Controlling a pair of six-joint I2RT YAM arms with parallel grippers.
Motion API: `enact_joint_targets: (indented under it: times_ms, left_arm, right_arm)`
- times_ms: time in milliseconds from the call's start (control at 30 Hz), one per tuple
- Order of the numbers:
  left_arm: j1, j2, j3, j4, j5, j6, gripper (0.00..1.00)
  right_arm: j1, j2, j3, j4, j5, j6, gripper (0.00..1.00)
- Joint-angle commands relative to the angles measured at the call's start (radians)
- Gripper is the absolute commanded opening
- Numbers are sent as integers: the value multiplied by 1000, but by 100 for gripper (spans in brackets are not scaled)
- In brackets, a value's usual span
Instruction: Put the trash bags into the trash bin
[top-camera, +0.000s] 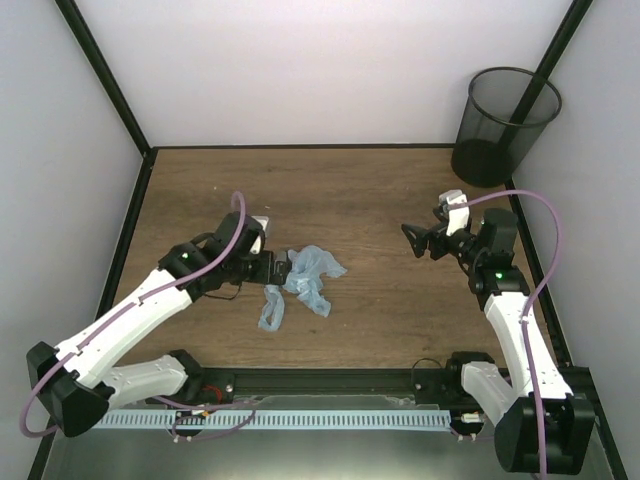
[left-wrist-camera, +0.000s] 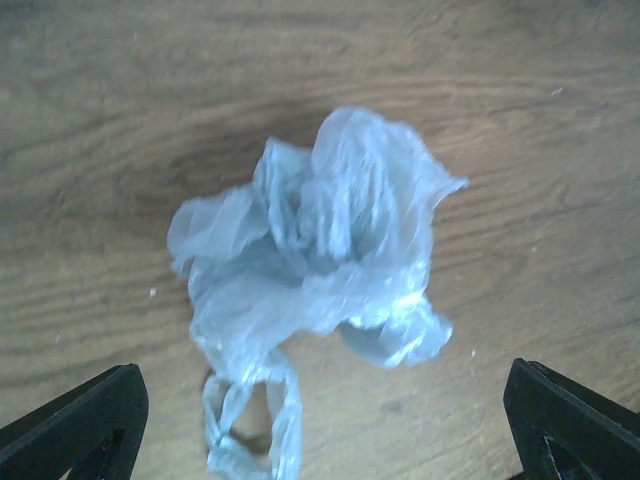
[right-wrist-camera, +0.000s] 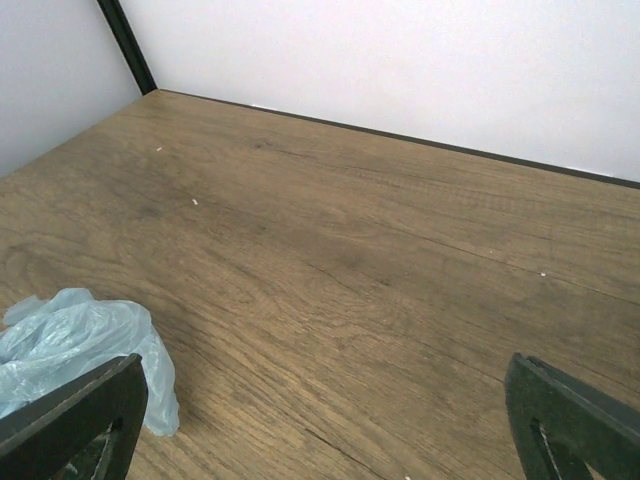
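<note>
A crumpled light-blue trash bag (top-camera: 305, 279) lies on the wooden table, a handle loop trailing toward the near edge. In the left wrist view the trash bag (left-wrist-camera: 320, 260) fills the middle, its loop between the two fingers. My left gripper (top-camera: 280, 268) is open, well above the bag. My right gripper (top-camera: 411, 238) is open and empty, above the table well right of the bag; the bag's edge (right-wrist-camera: 80, 345) shows at that view's lower left. The black mesh trash bin (top-camera: 505, 125) stands upright at the far right corner.
White walls with black frame posts enclose the table (top-camera: 380, 190) at the back and sides. A purple cable (top-camera: 238, 215) loops over the left arm, another over the right arm (top-camera: 535, 215).
</note>
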Motion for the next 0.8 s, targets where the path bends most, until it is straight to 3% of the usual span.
enact_joint_targets:
  times_ms: [0, 400, 667, 767]
  left_arm:
    - [-7, -8, -21, -136, 52, -58, 99]
    - [-10, 9, -101, 0, 63, -68, 96]
    - [-9, 205, -58, 209, 86, -12, 94]
    - [-16, 337, -22, 294, 167, 6, 90]
  right_arm:
    - [-12, -8, 9, 5, -49, -34, 100]
    - [-13, 4, 9, -12, -104, -44, 100]
    - [-13, 10, 5, -16, -114, -55, 100]
    - [-13, 16, 6, -17, -114, -59, 100]
